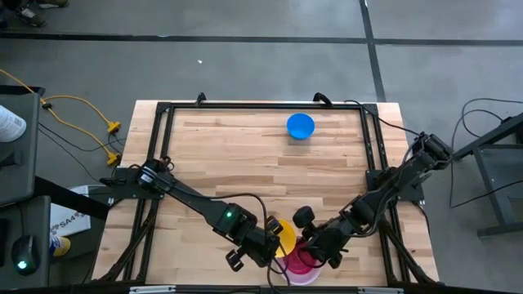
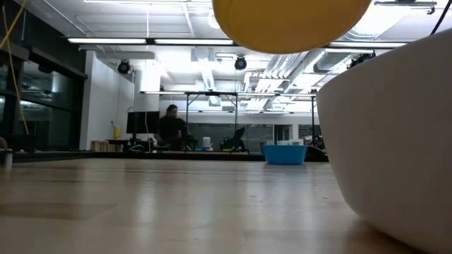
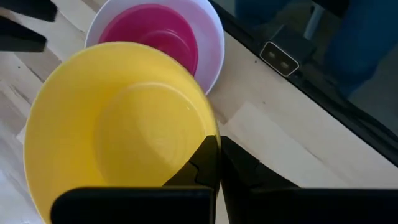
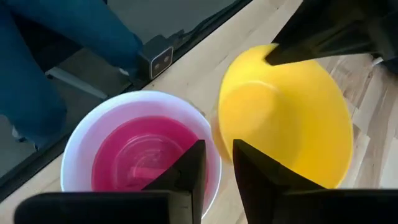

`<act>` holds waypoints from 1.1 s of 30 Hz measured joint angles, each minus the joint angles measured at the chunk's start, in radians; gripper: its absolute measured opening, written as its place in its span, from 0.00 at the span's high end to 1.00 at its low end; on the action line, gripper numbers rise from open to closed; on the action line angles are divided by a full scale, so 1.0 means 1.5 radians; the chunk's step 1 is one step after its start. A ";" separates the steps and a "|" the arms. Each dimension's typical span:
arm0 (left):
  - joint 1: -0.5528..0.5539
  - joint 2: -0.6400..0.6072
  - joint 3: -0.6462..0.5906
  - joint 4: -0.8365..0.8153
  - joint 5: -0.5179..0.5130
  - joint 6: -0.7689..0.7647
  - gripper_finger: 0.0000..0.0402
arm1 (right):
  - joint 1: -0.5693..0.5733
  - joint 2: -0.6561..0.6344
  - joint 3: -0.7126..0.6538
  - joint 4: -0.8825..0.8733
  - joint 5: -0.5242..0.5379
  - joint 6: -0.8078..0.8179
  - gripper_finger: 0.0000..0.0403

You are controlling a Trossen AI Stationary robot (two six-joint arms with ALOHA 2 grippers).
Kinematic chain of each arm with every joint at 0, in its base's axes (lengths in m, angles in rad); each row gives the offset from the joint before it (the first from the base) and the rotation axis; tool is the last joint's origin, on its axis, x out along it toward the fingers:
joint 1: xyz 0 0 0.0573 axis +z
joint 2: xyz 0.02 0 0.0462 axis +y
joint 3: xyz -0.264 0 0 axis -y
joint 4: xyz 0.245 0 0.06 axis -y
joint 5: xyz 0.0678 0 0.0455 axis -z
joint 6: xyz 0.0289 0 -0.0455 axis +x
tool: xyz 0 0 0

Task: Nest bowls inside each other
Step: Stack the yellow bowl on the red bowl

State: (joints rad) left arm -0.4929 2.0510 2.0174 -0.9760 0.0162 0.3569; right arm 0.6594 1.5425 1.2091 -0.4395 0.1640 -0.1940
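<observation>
At the tabletop's (image 1: 245, 155) near edge, the left pincer (image 3: 217, 163) is gripping the yellow bowl (image 3: 118, 130) beside the white bowl (image 4: 78, 146), risking collision with the right pincer (image 4: 217, 163), which is standing slightly apart, empty, above the pink bowl (image 4: 143, 155).

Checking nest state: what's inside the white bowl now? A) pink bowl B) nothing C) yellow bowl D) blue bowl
A: the pink bowl sits inside the white bowl; the left gripper holds the yellow bowl beside it, and the blue bowl stands far off.
</observation>
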 joint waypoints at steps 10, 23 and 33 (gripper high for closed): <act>-0.008 0.000 0.000 0.026 0.014 0.042 1.00 | 0.007 0.001 0.000 0.002 -0.010 -0.042 0.81; -0.008 0.000 0.000 0.041 0.056 0.130 1.00 | 0.022 0.001 0.000 0.020 -0.026 -0.093 0.81; -0.011 0.000 0.000 0.049 0.086 0.208 1.00 | 0.027 0.001 0.000 0.039 -0.045 -0.149 0.81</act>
State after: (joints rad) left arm -0.5088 2.0510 2.0174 -0.9030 0.1455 0.6683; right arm 0.6992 1.5436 1.2087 -0.3808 0.0966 -0.4171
